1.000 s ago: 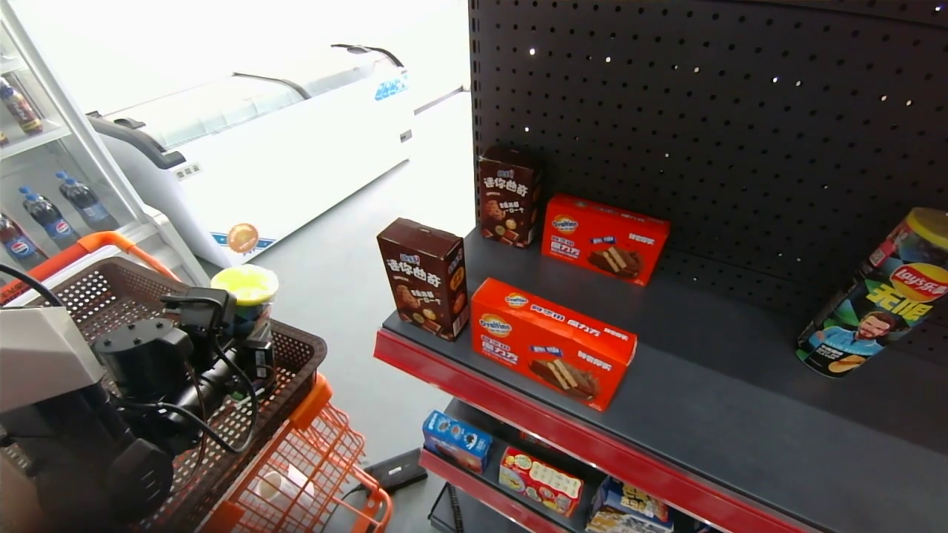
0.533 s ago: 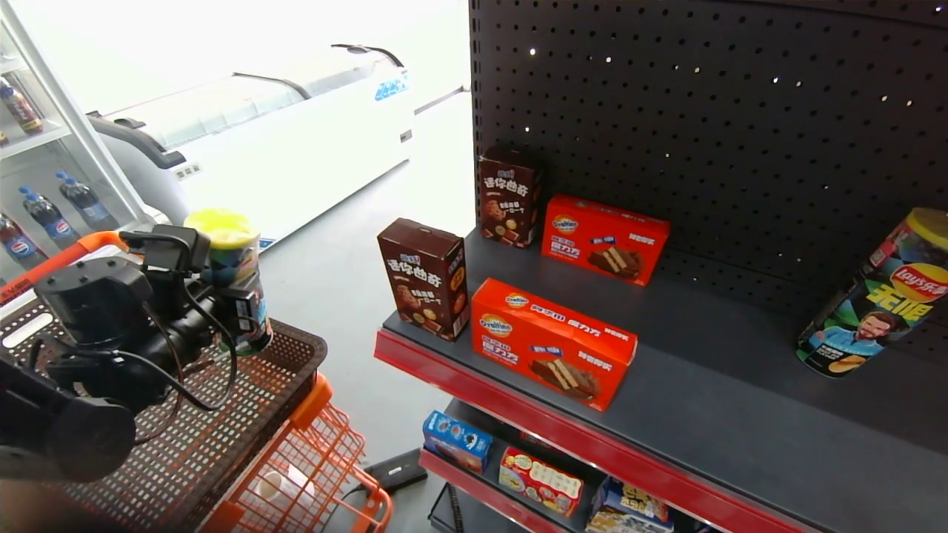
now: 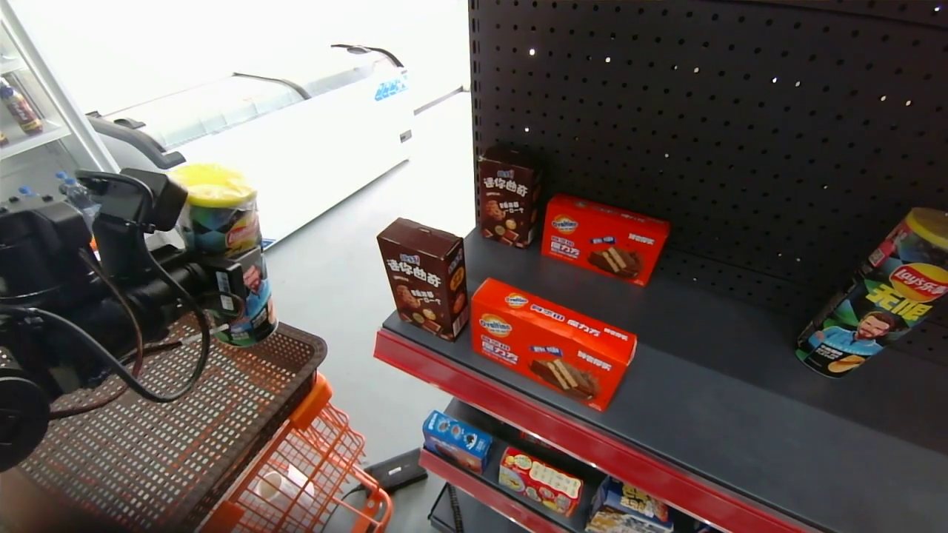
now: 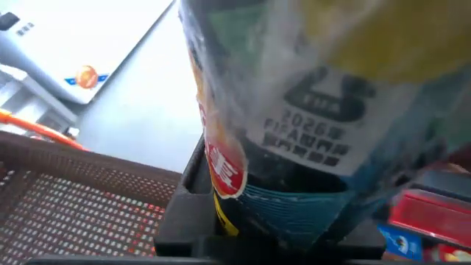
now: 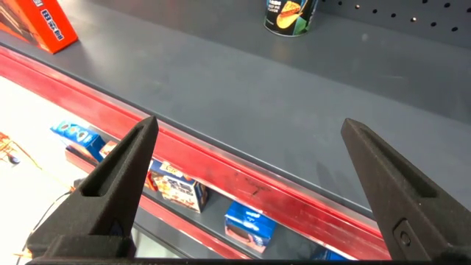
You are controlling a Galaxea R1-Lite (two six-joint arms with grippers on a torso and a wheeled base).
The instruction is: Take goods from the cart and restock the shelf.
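One chip can [image 3: 218,222] held above the cart basket [image 3: 285,370].
Your left gripper [image 3: 235,292] is clamped on the upright, yellow-lidded can, left of the shelf [image 3: 703,414]; your right gripper [image 5: 249,126] gapes wide, empty, over the shelf's near edge.

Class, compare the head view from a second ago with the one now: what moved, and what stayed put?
The left gripper, shut on the chip can, rose and lifted it up out of the cart basket; the can now hangs over the basket. The boxes and the other can on the shelf stayed put.
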